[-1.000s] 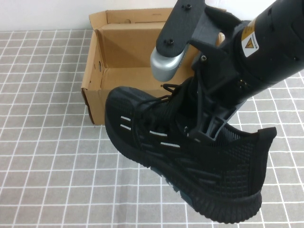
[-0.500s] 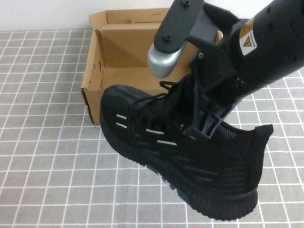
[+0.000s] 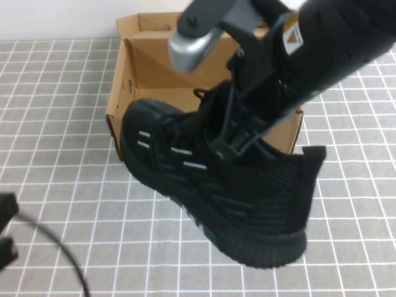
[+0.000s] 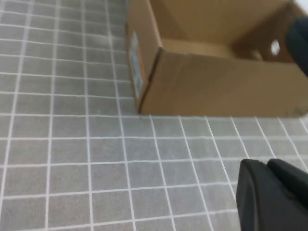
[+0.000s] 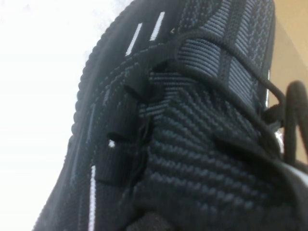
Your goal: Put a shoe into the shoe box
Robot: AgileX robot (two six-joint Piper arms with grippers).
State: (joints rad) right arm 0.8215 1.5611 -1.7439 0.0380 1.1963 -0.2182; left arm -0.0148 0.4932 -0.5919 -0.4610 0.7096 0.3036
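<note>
We carry the shoe (image 3: 216,185) in the air near the tabletop's (image 3: 55,124) middle, right claw (image 3: 232,139) clamped on its laced throat, toe near the front wall of the shoe box (image 3: 133,68), pointing left. Level the sole and clear that wall before lowering. The left claw (image 3: 6,232) moves at the left edge, empty, whether open or shut unclear. A side label on the box is unreadable.

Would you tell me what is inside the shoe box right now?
The shoe box shows bare cardboard; the shoe, in the right gripper, covers part. Left gripper stays outside.
</note>
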